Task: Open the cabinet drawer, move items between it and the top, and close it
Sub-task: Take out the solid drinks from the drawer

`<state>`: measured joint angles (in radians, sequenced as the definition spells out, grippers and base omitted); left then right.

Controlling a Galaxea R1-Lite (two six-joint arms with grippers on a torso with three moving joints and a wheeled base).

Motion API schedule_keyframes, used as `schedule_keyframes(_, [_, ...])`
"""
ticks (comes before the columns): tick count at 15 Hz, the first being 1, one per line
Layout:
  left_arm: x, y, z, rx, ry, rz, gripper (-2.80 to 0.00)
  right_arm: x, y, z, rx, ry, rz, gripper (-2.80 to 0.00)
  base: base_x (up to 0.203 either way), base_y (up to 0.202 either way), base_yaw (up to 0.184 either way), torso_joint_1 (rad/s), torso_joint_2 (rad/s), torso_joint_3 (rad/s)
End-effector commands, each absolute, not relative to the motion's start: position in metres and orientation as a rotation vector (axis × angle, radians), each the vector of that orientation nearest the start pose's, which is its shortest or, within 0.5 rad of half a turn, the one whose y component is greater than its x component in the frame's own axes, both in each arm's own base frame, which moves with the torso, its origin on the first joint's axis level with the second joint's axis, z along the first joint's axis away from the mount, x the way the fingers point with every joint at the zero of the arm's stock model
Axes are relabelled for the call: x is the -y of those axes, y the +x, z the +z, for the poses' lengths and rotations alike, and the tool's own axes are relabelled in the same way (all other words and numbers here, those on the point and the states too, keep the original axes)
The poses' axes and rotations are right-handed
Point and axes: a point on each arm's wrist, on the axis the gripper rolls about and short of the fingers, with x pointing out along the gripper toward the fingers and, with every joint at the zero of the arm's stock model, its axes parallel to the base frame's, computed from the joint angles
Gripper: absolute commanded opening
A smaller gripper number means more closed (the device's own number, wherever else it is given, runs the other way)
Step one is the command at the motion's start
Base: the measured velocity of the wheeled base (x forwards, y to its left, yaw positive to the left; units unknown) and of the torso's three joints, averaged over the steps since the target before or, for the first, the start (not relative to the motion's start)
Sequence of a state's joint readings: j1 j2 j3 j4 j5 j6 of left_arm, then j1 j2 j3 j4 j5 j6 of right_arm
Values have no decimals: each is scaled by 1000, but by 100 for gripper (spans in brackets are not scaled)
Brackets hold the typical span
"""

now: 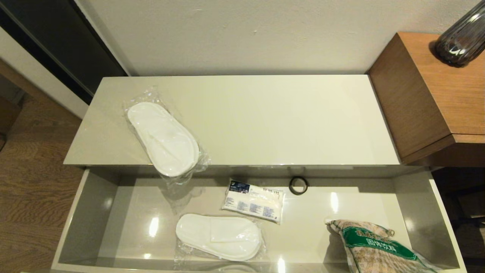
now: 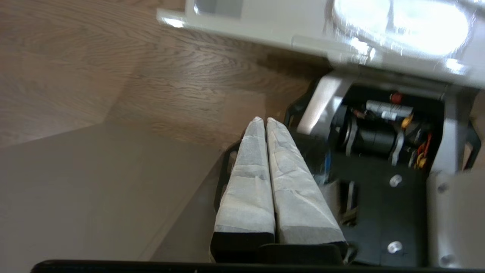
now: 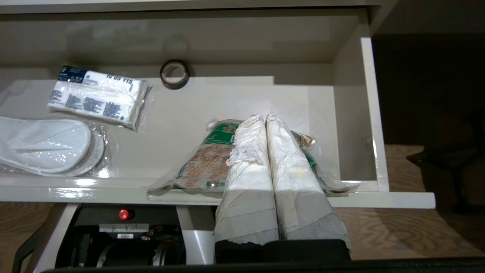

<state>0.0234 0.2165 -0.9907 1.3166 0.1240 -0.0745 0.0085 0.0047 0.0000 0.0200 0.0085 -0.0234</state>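
Right wrist view had your right gripper [image 3: 265, 117], jaws pressed together and empty, hanging at the front rim of the open cabinet drawer [image 1: 451, 231] right over the grain bag [image 3: 212, 159], whose long axis ran across the fingers. Left gripper [image 2: 264, 120], also closed, was moving low over the floor.

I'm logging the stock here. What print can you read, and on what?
"10 05 115": white packet in the drawer.
Packet's small blue print: too small to read.
Grain bag green label: characters unreadable.
Label on the robot's base: handwriting unclear.
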Motion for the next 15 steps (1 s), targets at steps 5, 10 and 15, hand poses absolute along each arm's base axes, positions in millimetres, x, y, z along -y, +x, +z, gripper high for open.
schedule_keyframes(5, [-2,-130,129,-448,54,133,-280,0,-22,74,-26,-24,17,-280,0,0,0,0,0,0])
schedule_keyframes(10, [-3,-44,102,-100,34,151,-280,0,-22,74,-26,-23,19,-280,0,0,0,0,0,0])
schedule_keyframes(15, [0,-24,83,54,44,11,-280,0,-22,74,-26,-25,19,-280,0,0,0,0,0,0])
